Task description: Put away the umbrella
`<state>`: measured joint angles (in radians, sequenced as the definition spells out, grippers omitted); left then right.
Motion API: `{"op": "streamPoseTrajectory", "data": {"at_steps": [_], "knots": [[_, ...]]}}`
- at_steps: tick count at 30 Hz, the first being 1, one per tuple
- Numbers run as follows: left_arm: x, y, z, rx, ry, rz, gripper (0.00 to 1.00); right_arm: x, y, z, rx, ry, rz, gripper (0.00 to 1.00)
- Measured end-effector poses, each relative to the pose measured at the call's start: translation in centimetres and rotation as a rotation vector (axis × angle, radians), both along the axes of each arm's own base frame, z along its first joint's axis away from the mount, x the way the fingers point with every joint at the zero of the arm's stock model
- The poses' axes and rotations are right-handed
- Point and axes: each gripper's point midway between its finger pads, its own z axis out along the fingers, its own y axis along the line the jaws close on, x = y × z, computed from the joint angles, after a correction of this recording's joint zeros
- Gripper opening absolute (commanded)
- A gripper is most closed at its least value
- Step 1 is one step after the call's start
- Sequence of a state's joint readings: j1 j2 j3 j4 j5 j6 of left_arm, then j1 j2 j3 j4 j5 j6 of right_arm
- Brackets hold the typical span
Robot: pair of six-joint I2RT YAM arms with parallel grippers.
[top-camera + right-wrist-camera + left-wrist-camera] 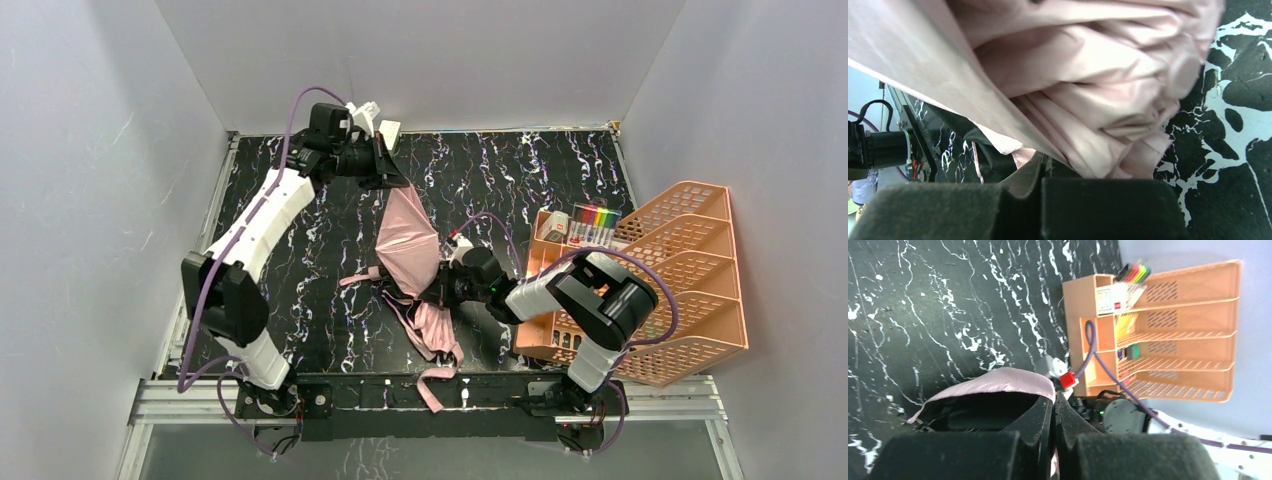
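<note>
Your pale pink and black folding umbrella (407, 240) lies half collapsed near the middle of the black, white-veined marble-patterned desk (560, 180). Its long axis runs from the far side towards you and leans a little to the right at the near end. The far end rises as a taut pink panel towards your left gripper (390, 180). The near end is a crumpled bundle of folds, with a pink strap (432, 388) trailing over the desk's near edge onto the metal rail (480, 395). You cannot make out the handle, so you cannot tell which end it is on. Your left jaws are clenched on the edge of the fabric, pink face up with the black face shadowed beneath. The pinch point itself sits deep between the pads in the wrist view. Your right gripper (440, 292) comes in from the right at the umbrella's middle, jaws clamped on a fold of pink fabric. That wrist view is about half filled with pink cloth, but the desk and your other arm also show there. A small cream box (390, 130) at the back is partly hidden behind your left wrist. The orange mesh organiser rack (690, 260) stands at the right edge of the desk, well apart from the umbrella. It holds coloured markers (597, 218) in its far compartment, and your right arm covers its near corner. Plain pale grey walls (420, 60) close in the desk on three sides.
</note>
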<state>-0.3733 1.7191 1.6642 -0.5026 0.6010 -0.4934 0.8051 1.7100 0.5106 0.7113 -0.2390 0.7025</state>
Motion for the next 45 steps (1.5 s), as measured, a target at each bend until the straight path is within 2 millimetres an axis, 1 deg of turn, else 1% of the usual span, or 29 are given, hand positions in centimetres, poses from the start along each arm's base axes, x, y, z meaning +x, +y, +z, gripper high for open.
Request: {"op": "streamPoseTrajectory", "data": {"at_steps": [4,7,9,12,14,16,19,20,22,25,29,33,38,41,45], "knots": [[-0.9,0.6,1.7,-0.052,0.009,0.085,0.0,0.2,0.2,0.0,0.004,0.0,-0.003,0.0],[-1.6,0.3,2.5,-0.088,0.013,0.103,0.0,0.4,0.4,0.0,0.01,-0.003,-0.005,0.0],[-2.0,0.3,2.3,-0.109,0.017,0.117,0.0,0.4,0.4,0.0,0.014,-0.001,-0.007,0.0],[-2.7,0.6,1.6,-0.13,0.02,0.137,0.0,0.4,0.5,0.0,0.017,0.008,-0.012,0.0],[-3.6,0.9,0.9,-0.138,0.015,0.159,0.09,0.4,0.5,0.0,0.02,0.014,-0.017,0.0],[-5.0,1.1,0.2,-0.143,0.004,0.179,0.16,0.4,0.5,0.0,0.023,0.023,-0.022,0.0],[-7.8,0.2,0.3,-0.172,-0.03,0.178,0.25,0.5,0.6,0.0,0.032,0.039,-0.027,0.0],[-8.9,-0.3,0.4,-0.187,-0.043,0.168,0.25,0.5,0.8,0.0,0.037,0.045,-0.028,0.0],[-10.8,-1.4,0.7,-0.216,-0.067,0.148,0.24,0.5,1.0,0.0,0.049,0.06,-0.033,0.0],[-12.7,-2.9,0.6,-0.241,-0.083,0.126,0.13,0.5,1.2,0.0,0.069,0.085,-0.044,0.0],[-13.5,-3.5,-1.3,-0.222,-0.068,0.14,0.0,0.4,1.5,0.0,0.097,0.12,-0.06,0.0],[-13.7,-3.3,-3.3,-0.19,-0.051,0.159,0.0,0.3,1.6,0.0,0.125,0.147,-0.08,0.0],[-14.0,-3.4,-4.2,-0.171,-0.053,0.157,0.0,0.3,1.6,0.0,0.139,0.164,-0.097,0.0],[-14.6,-3.5,-5.0,-0.155,-0.051,0.147,0.0,0.3,1.6,0.0,0.143,0.173,-0.104,0.0],[-15.8,-3.6,-6.7,-0.119,-0.043,0.123,0.0,0.3,1.6,0.0,0.147,0.183,-0.111,0.0]]}}
